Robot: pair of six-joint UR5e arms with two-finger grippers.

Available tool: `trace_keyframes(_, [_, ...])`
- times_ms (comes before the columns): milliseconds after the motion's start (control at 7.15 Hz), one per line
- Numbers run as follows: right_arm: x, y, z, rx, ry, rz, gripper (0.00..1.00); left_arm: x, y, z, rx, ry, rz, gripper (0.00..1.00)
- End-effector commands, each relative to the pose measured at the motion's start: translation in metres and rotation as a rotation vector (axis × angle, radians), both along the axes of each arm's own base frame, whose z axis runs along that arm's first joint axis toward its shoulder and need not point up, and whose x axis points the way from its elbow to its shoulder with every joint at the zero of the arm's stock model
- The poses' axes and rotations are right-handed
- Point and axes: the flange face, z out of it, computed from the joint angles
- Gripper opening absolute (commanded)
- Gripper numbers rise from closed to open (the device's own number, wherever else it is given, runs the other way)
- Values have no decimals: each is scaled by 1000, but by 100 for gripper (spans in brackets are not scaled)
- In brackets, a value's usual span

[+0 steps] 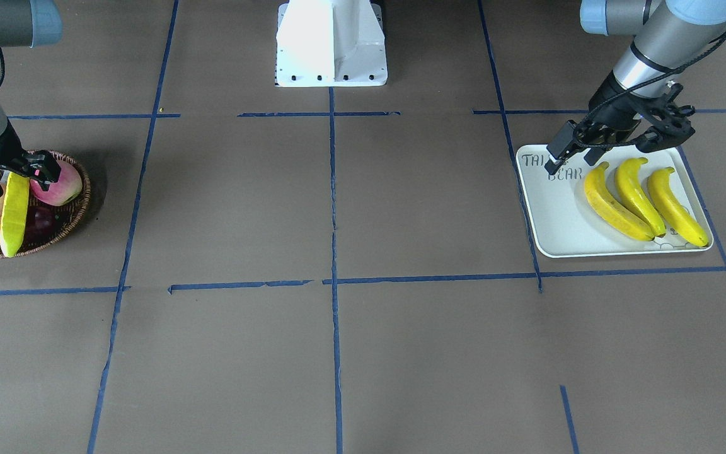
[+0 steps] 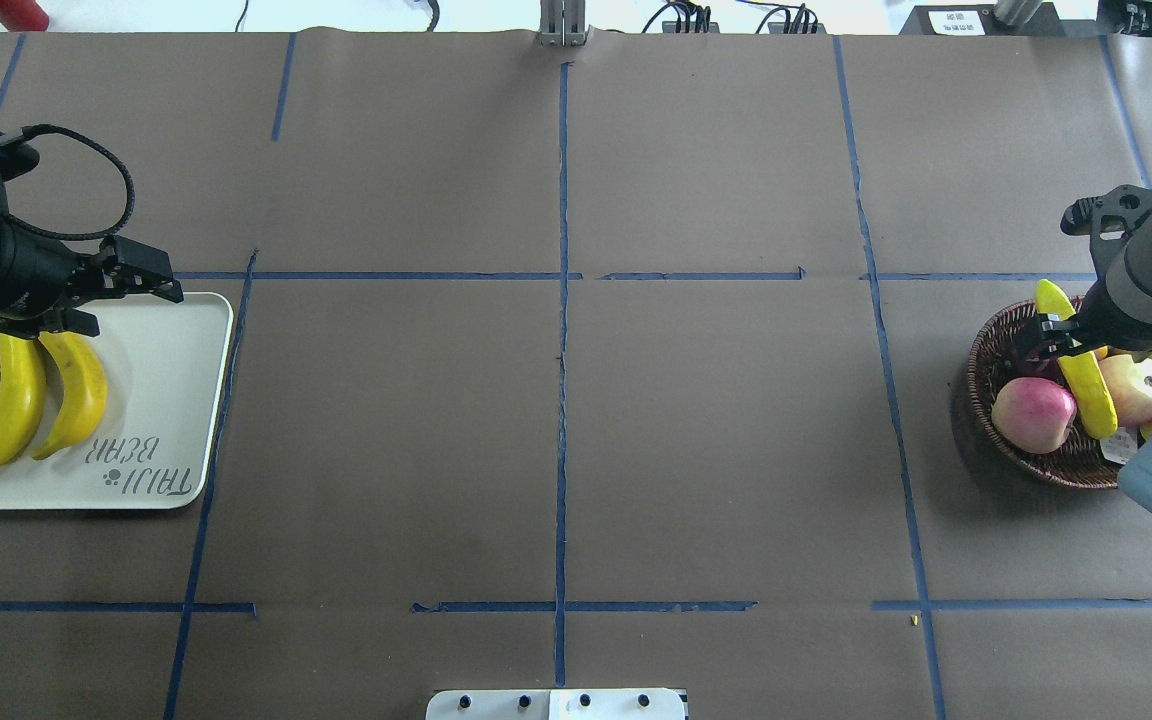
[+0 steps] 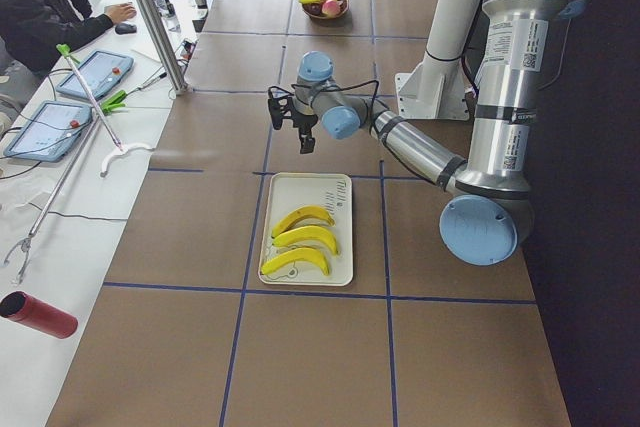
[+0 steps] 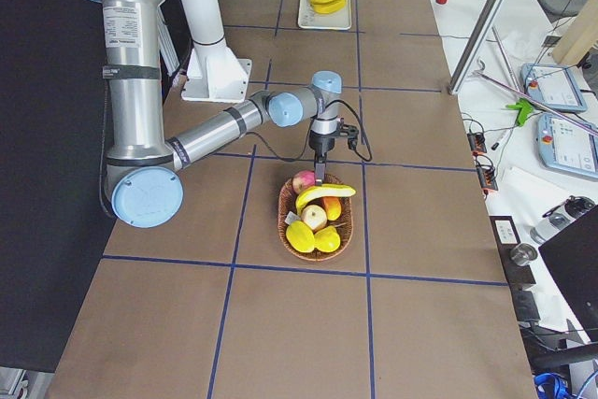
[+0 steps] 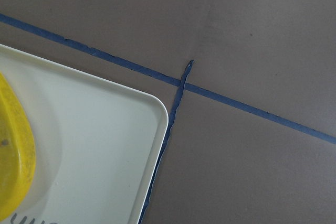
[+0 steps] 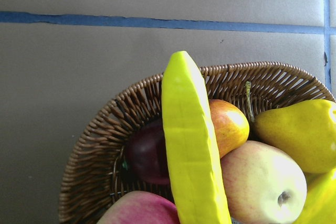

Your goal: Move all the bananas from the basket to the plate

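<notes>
Overhead exterior is showing three yellow bananas (image 2: 11, 400) lying side by side on the plate (image 2: 166, 400), so three of the four transfers are looking done. The left gripper (image 2: 126, 290) is hovering over the plate's far edge, jaws spread and carrying nothing. At the table's other end, the right gripper (image 2: 1056, 335) is open above the pale greenish banana (image 2: 1081, 385), which is slanting across the apples (image 2: 1033, 413) in the basket (image 2: 981, 370).

Exterior front-facing is showing that banana lying steeply under the open jaws, its lower end over the basket's rim.

Right wrist-mounted is showing it crossing above the other fruit, its tip reaching past the rim.

By my judgement, only this last banana is waiting to be carried to the plate.
</notes>
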Motion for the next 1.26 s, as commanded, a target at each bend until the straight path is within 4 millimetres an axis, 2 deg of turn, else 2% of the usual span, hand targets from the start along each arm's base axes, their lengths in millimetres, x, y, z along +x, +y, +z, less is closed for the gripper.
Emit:
trace_keyframes(0, [-4,-7,11,-41,20,59,100,0,1,-8,12,10,-1,100])
trace_keyframes(419, [-11,-12,42,-67,79,50,100,1,2,-14,0,24,-13,100])
trace_keyframes(699, [-13,-13,41,-60,81,46,99,2,1,-17,5,27,-16,100])
trace_keyframes(839, [-13,-13,37,-54,76,47,92,2,1,-17,5,27,-16,100])
trace_keyframes(979, [-13,-13,36,-52,73,45,74,2,1,-17,5,27,-16,100])
trace_keyframes(1118, [-12,-13,33,-47,71,46,49,2,0,-17,6,26,-17,100])
